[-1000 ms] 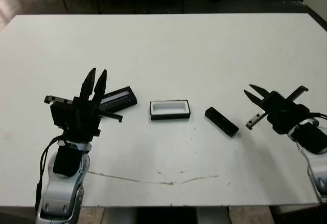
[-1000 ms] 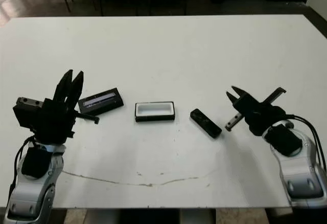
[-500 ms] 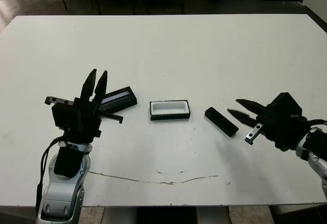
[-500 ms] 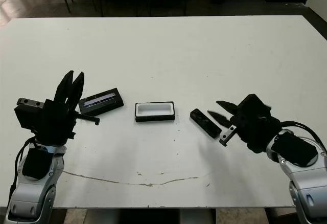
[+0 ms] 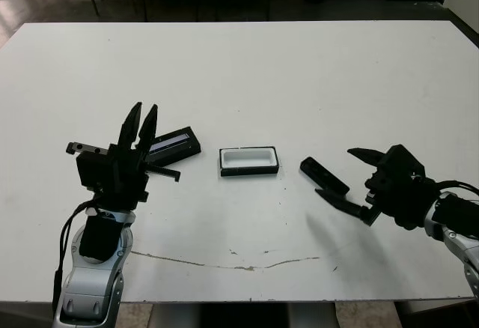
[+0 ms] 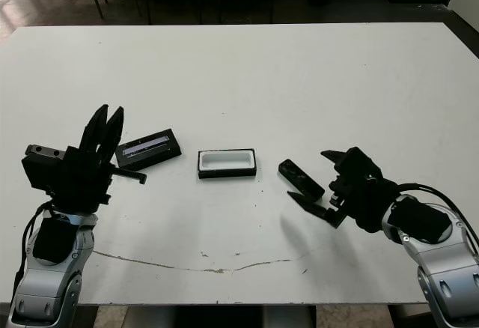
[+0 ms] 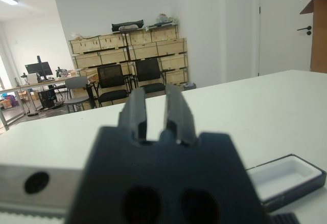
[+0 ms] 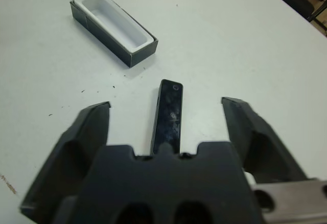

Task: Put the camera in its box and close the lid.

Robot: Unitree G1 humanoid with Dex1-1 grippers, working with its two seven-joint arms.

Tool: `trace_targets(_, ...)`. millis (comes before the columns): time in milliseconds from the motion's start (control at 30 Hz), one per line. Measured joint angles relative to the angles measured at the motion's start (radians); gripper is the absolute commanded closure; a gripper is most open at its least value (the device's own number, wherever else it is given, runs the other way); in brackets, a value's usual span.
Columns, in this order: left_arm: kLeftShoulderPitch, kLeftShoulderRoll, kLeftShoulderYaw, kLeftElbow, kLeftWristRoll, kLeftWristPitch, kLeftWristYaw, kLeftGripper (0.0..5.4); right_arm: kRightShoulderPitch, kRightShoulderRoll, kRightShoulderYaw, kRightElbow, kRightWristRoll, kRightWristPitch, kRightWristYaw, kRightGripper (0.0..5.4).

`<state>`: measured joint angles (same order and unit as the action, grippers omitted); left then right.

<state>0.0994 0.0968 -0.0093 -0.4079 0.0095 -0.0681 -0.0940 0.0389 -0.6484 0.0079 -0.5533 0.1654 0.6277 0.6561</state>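
Task is at its start, by the look of it: nothing is packed and nothing is closed. The camera (image 5: 324,177) lies flat on the white table (image 5: 299,73), to the right of the box (image 5: 249,160) and clearly apart from it. The box sits open at table centre, and its white lining is bare, nothing inside. The lid (image 5: 174,144) lies flat on the table left of the box, pale strip facing up, not on the box at all.

The right gripper (image 8: 171,124) is spread wide, with the camera lying between its 2 fingers in the right wrist view; neither finger (image 8: 87,132) touches the bar as far as I can see. In the head views the same gripper (image 6: 329,186) sits at the camera's near-right end, low over the table. Looks like a pre-grasp.

The left gripper (image 5: 140,123) is raised beside the lid, fingers pointing up, nearly together with a slim gap, holding nothing. It partly hides the lid's left end.

3 steps left, as I judge it: grasp the camera, seat it in the box lining, then fetch the lid and set it on the box.
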Motion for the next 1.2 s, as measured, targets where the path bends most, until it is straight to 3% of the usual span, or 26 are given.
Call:
trace_targets(267, 0.0, 0.0, -0.005, 0.0, 0.001, 0.006, 0.0, 5.4, 0.003, 0.005, 0.025, 0.019, 0.005, 0.009, -0.001, 0.01)
trace_targets(600, 0.013, 0.0, -0.008, 0.0, 0.0, 0.006, -0.004, 5.4, 0.045, 0.058, 0.046, 0.059, 0.007, 0.032, -0.057, 0.01)
trace_targets(700, 0.018, 0.0, -0.009, 0.0, -0.001, 0.006, -0.005, 5.4, 0.06, 0.083, 0.042, 0.1, 0.017, 0.005, -0.066, 0.37)
trace_targets(967, 0.023, 0.0, -0.01, 0.0, -0.001, 0.008, -0.013, 5.4, 0.098, 0.141, 0.034, 0.149, 0.027, -0.077, -0.106, 2.12)
trace_targets(1200, 0.029, 0.0, -0.015, 0.0, 0.001, 0.008, -0.017, 5.4, 0.116, 0.156, 0.036, 0.14, 0.026, -0.083, -0.153, 2.13)
